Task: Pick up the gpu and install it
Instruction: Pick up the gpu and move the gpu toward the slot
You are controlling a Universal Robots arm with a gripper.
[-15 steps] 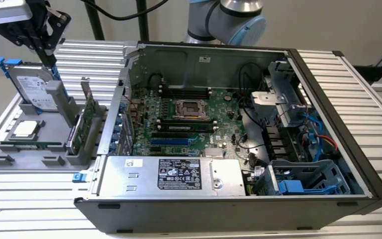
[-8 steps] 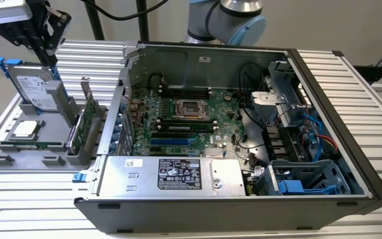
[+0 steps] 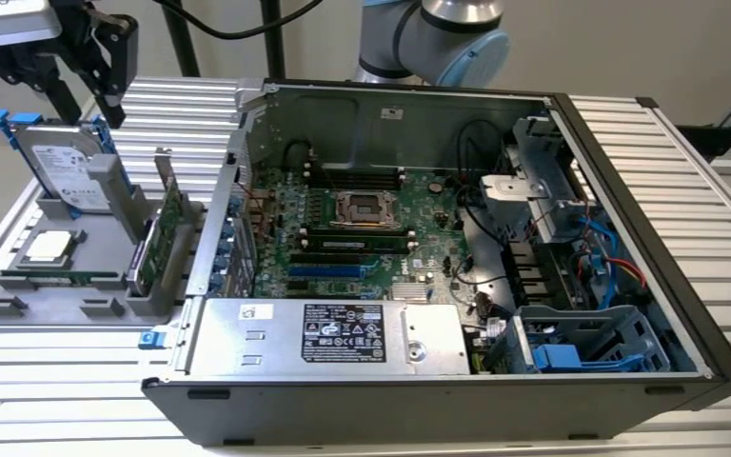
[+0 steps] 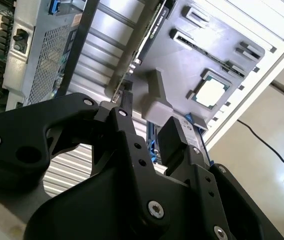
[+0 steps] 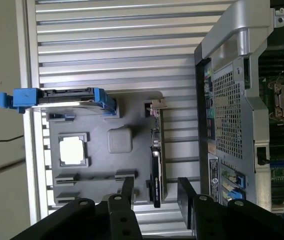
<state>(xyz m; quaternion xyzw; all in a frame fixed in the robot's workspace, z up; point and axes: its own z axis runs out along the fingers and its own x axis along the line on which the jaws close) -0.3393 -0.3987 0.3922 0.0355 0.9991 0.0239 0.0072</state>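
Observation:
The gpu (image 3: 168, 233) stands on edge in a slot of the grey holder tray (image 3: 35, 309), at the exterior view's left. It has a green board, and its silver bracket points up. My gripper (image 3: 92, 107) hangs high above the tray's far end, over the hard drive, open and holding nothing. The first wrist view has the gpu (image 5: 156, 165) edge-on, well below and in line with the gap between my fingers (image 5: 127, 192). In the second wrist view the gripper (image 4: 149, 135) is open, with the gpu (image 4: 149, 30) beyond it.
A silver hard drive with blue rails (image 3: 68, 167) stands in the tray's far slot, and a processor chip (image 3: 46, 248) lies flat in it. The open computer case (image 3: 467, 400) lies beside the tray, with its motherboard (image 3: 340, 238) exposed. A slatted metal table (image 3: 61, 381) carries everything.

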